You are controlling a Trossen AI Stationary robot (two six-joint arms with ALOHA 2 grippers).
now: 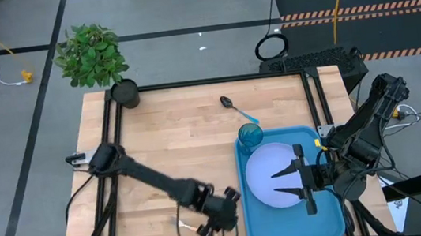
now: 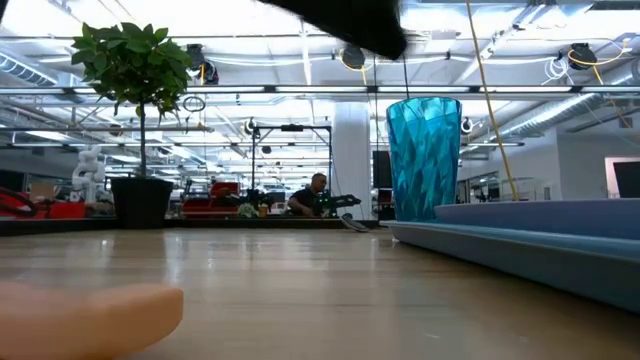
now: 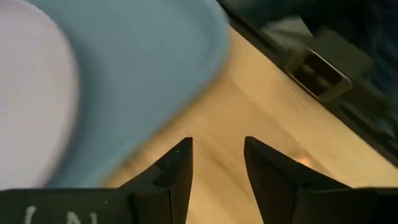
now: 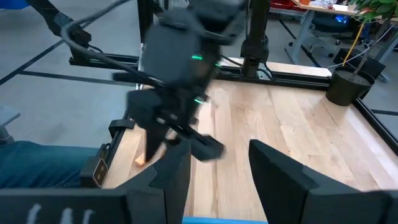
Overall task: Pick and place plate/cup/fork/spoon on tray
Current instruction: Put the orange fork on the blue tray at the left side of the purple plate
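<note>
A: Status check, everything placed relative to the large bright blue rectangular tray [image 1: 334,211]. What is already on it?

B: The round pale lavender-blue plate [image 1: 269,176] lies flat in the tray's middle. The small translucent teal-blue tumbler cup [image 1: 250,136] stands upright at the tray's far corner on the side toward the table's middle; whether its base is fully inside the rim I cannot tell. Counting both as done.

A: Cutlery?

B: The spoon with dark metal bowl and thin light blue handle [image 1: 239,110] lies on the wooden table [image 1: 165,139] just beyond the tray's far edge, near the cup, not on the tray. The fork with orange-tan handle [image 4: 140,159] is off the tray on the side where the left arm works, close to the table's near edge; the tines show beside the left gripper, the handle runs under it.

A: Grippers?

B: The left gripper [image 1: 215,217] is low over the table just beside the tray's left rim, fingers spread with a gap, nothing between them, close to the fork. The right gripper [image 1: 301,177] hovers over the plate, fingers partly open, empty.

A: Judgement?

B: About half done; fork looks to be next, spoon after
</note>
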